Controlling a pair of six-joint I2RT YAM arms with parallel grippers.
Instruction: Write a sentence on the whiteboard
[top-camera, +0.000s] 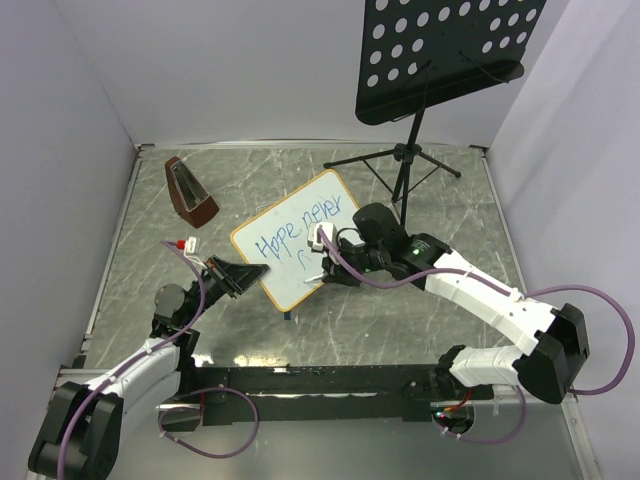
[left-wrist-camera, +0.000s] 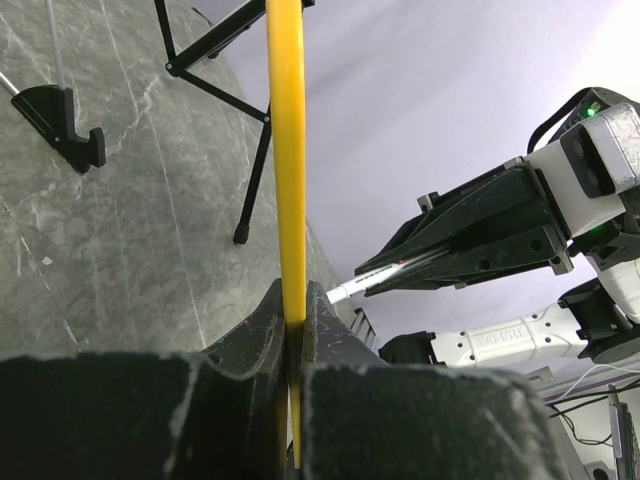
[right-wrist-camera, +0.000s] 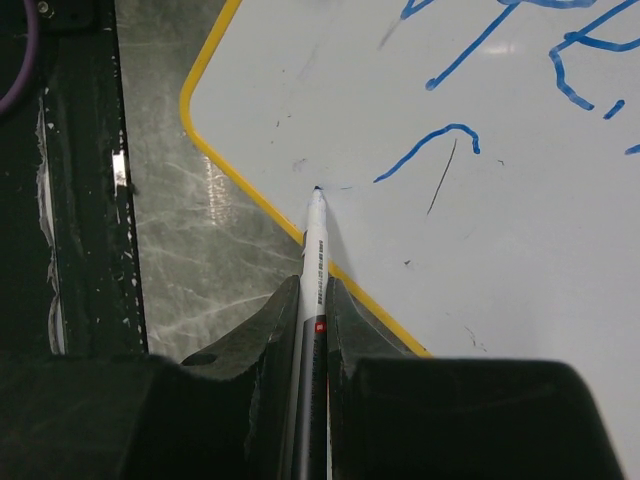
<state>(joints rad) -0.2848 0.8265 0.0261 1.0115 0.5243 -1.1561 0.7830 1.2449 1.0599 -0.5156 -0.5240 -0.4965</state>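
Observation:
The whiteboard (top-camera: 297, 242) stands tilted on the marble table, tan-framed in the top view, yellow-edged in the wrist views. Blue words "Hope never" (top-camera: 301, 227) fill its upper line, with one curved blue stroke (right-wrist-camera: 430, 150) below. My left gripper (top-camera: 243, 275) is shut on the board's frame edge (left-wrist-camera: 287, 150), seen edge-on between its jaws (left-wrist-camera: 293, 325). My right gripper (top-camera: 325, 268) is shut on a white marker (right-wrist-camera: 315, 260). The marker's tip touches the board near its lower edge, below the curved stroke. The marker tip also shows in the left wrist view (left-wrist-camera: 345, 291).
A brown metronome (top-camera: 188, 190) stands at the back left. A black perforated music stand (top-camera: 440, 50) on a tripod (top-camera: 400, 165) stands behind the board. A small red-and-white piece sits on the back of my left gripper. White walls close three sides.

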